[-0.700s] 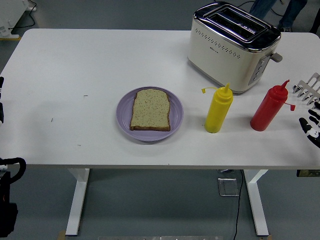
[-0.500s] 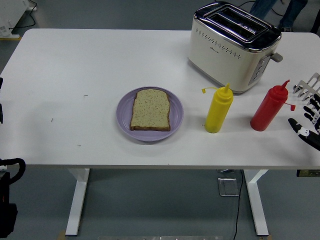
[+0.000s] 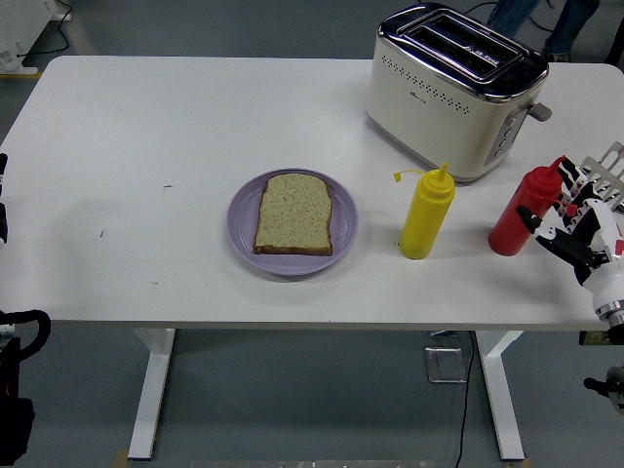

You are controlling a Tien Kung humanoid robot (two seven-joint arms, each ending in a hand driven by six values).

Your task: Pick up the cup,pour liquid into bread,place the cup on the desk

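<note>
My right hand [image 3: 573, 226] over table's [image 3: 146, 127] right edge, fingers [image 3: 546, 232] spread wide, holding nothing, just beside red squeeze bottle [image 3: 522, 209]; contact unclear. Red bottle upright, right of yellow squeeze bottle [image 3: 426, 212], both in front of toaster [image 3: 453, 90]. Bread slice [image 3: 293, 214] flat on purple plate [image 3: 244, 239], table centre. My left arm [image 3: 3, 210] at left edge.

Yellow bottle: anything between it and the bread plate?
No. In the head view, bare table separates the yellow bottle from the purple plate.
</note>
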